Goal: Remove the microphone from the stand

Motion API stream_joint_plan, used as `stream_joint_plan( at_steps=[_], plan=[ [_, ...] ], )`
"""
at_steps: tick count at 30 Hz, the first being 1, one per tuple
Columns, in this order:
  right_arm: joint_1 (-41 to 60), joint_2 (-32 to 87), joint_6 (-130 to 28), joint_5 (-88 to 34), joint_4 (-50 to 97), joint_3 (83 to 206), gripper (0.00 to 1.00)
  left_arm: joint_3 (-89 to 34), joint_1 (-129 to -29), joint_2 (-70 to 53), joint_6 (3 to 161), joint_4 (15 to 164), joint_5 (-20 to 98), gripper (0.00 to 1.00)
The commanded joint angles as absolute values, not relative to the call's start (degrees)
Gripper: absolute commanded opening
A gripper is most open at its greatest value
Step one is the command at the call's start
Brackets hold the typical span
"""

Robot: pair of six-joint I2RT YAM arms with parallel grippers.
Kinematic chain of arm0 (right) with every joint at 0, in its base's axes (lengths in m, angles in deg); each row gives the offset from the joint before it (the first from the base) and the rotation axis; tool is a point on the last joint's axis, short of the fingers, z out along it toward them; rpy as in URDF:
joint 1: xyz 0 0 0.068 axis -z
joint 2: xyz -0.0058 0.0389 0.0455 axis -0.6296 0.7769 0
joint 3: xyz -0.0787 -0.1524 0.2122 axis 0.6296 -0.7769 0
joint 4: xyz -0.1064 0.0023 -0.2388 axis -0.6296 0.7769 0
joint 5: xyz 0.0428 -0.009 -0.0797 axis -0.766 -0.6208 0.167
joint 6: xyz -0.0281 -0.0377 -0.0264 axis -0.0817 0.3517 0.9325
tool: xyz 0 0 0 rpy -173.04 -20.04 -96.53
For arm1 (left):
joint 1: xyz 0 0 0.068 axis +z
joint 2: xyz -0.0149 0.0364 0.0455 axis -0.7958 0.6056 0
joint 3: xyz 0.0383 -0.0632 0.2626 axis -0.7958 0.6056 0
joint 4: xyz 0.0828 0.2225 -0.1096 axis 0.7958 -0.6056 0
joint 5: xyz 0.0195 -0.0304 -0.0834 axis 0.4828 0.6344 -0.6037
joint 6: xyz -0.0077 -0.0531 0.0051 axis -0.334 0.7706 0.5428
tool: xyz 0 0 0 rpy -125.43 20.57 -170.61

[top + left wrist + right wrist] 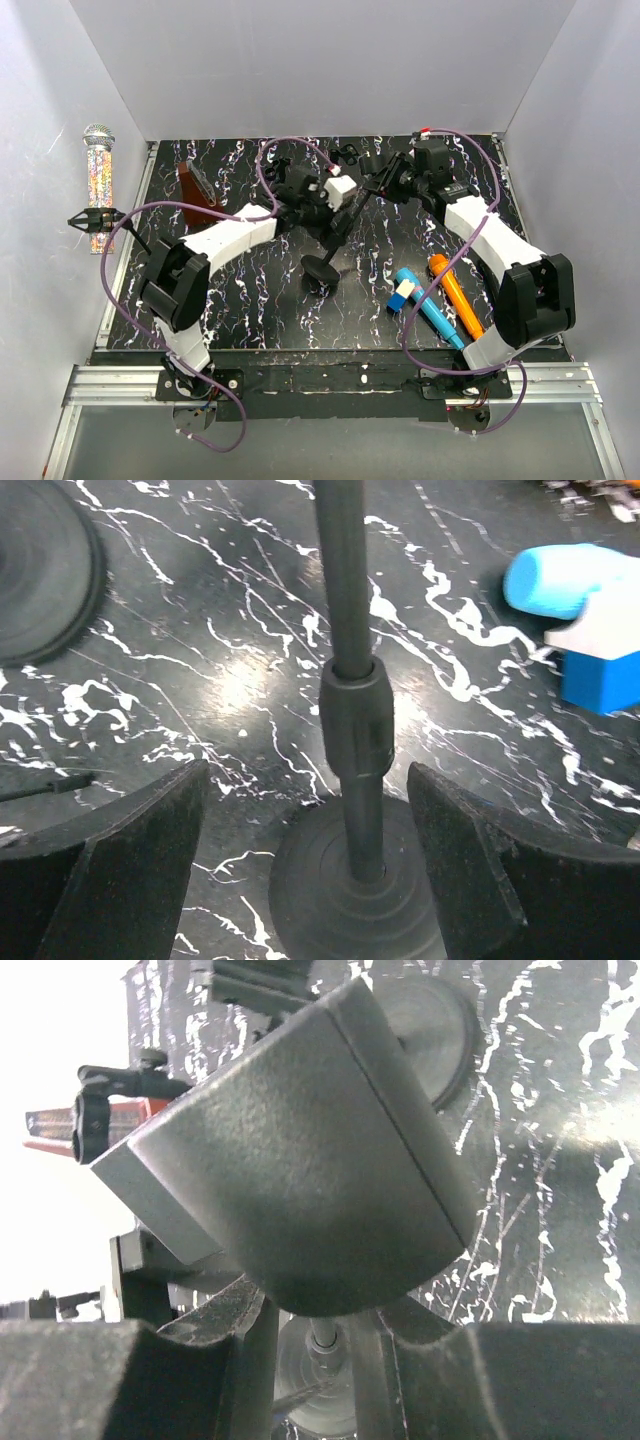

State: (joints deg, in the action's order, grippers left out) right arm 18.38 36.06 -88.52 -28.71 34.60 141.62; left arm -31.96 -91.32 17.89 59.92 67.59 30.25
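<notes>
The sparkly microphone (pixel 98 180) sits up in a clip (pixel 95 218) at nine o'clock, and it looks hard, light and maybe slippery, so grab its middle; the left gripper (pixel 305 780) has fingers apart either side of a black pole (pixel 345 600), while the right gripper (pixel 315 1330) has fingers near together, and I cannot tell if they pinch.

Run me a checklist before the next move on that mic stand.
1. Left tool open, fingers either side of the stand pole without touching: ok.
2. Right tool gripping the stand: cannot tell, its fingers sit close beside the pole.
3. Microphone off the stand: not yet, it is far left, still held up in the black clip.
4. Stand base on the mat: no, it is tilted and held up.
5. Blue pen and orange pen apart from the base: ok.
</notes>
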Motion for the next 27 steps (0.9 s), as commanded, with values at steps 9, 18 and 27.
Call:
stream_joint_plan(
  at_steps=[9, 18, 27],
  plan=[
    [18.10, 34.15, -82.13, -39.43, 21.89, 138.06, 0.01, -34.85, -86.65, 20.56, 65.42, 70.57, -0.10, 0.51],
    [18.28, 33.36, -82.83, -38.20, 22.85, 137.01, 0.01, -39.08, -90.77, 19.52, 62.33, 69.50, 16.17, 0.00],
    [18.28, 34.49, -89.41, -27.75, 35.32, 141.49, 0.01, -32.49, -102.92, 17.49, 58.11, 79.10, 79.69, 0.00]
  ],
)
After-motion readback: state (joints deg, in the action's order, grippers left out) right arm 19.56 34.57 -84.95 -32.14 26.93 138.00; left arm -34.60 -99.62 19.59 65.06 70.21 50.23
